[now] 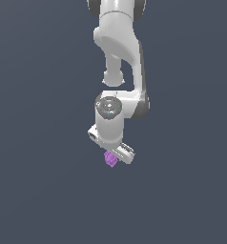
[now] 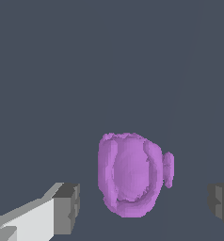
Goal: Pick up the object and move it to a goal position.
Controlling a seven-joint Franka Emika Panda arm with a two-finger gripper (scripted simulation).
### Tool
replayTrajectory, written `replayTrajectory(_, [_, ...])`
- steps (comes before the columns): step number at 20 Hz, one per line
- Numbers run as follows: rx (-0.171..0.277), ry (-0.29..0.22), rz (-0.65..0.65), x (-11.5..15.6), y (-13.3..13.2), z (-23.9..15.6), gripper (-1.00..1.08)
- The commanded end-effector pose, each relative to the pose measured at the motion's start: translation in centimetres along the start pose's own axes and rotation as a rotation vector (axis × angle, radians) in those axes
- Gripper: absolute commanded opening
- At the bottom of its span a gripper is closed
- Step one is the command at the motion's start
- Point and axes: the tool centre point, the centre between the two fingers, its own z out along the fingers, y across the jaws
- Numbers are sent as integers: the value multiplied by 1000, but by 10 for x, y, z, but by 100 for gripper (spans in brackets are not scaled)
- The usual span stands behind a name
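Flat slate-grey tabletop [image 1: 44, 190] fills both views, bare of any edge, wall or goal marker that I can see, so I have open room on every side for a lift and a carry.

Going left to right in the wrist view: one grey pad [image 2: 67, 208] on its white finger, then the small bright purple lumpy object with ridged flanks [image 2: 130, 175], then the other pad [image 2: 220, 204] at the frame's border. The white two-fingered claw [image 2: 143, 207] stands wide, with clear gaps to the object on both sides, holding nothing. In the exterior view the object [image 1: 110, 159] peeps out just beneath the claw [image 1: 116, 155], at the foot of the white arm [image 1: 120, 52].

I judge the object light and rigid. Its rounded, ridged skin could roll or twist under flat pads, so I would close across the broad smooth middle, not on the small knob on one side. Whether the fingertips are low enough to catch its widest part I cannot tell; the exterior view hides that.
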Motion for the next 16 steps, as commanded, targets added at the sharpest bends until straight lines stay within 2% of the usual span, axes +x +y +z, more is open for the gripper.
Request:
replayTrajectory(1, [-1,-1,1,0,0,7,100])
replayTrajectory(8, [-1,0,4,-1,1,42,100])
replayTrajectory(14, [-1,0,5,0,0,47,100])
replayTrajectory(15, [-1,0,5,0,0,47,-100])
replayTrajectory(16, [-1,0,5,0,0,47,-100])
